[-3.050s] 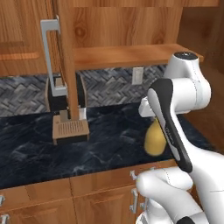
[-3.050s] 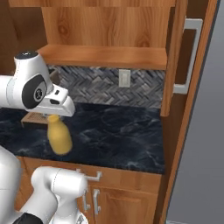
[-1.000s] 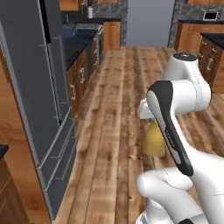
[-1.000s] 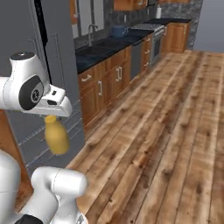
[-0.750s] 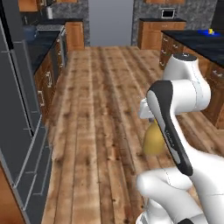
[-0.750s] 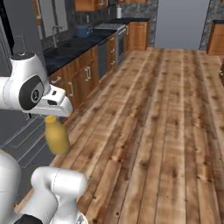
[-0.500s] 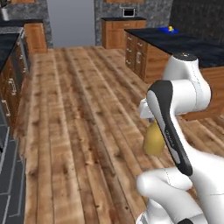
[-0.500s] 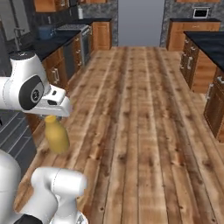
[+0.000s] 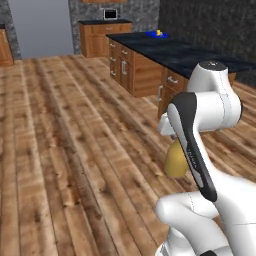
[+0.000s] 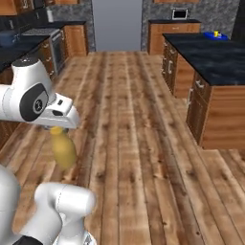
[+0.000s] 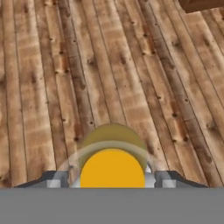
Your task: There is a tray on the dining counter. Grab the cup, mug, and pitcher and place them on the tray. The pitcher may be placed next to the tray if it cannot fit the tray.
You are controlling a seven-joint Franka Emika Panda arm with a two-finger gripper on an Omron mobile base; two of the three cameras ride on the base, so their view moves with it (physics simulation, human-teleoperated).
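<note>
Mustard-yellow pitcher (image 10: pixel 63 149) hangs over the wooden floor (image 10: pixel 129 119), its neck clamped in the gripper (image 10: pixel 57 129); the blue tray (image 9: pixel 156 34) on the far dining counter (image 9: pixel 180 52) seems to hold the cup (image 9: pixel 159 32), delivery pending

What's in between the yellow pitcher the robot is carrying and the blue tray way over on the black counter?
Mostly bare wooden floor, then the counter's wooden cabinets and dark top. The right base view shows this stretch, from the pitcher to the tray.

even, flat rendered light, soft blur, faint shadows on floor
</note>
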